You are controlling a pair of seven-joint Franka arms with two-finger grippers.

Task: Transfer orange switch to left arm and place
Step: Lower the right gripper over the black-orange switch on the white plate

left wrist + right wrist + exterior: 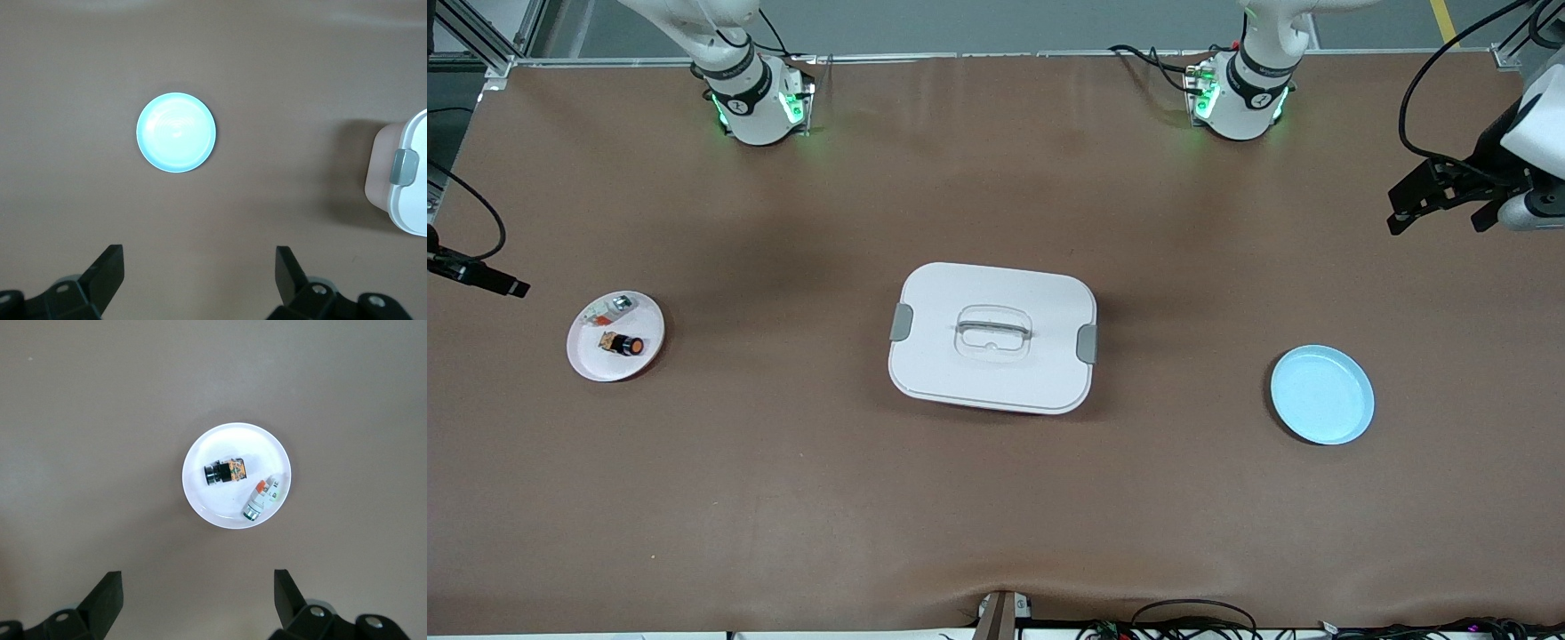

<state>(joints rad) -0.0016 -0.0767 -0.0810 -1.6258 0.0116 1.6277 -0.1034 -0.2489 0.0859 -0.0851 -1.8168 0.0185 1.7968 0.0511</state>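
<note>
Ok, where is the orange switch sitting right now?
The orange switch lies on the white plate toward the right arm's end of the table, beside a clear-white part, well apart from the box.

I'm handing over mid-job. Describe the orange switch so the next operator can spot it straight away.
From the big white box mid-table, look toward the right arm's end to the small white plate. Two small parts lie on it; the orange switch is the one nearer the front camera. It is the stubby black cylinder with an orange face, unlike the clear-white part beside it.
</note>
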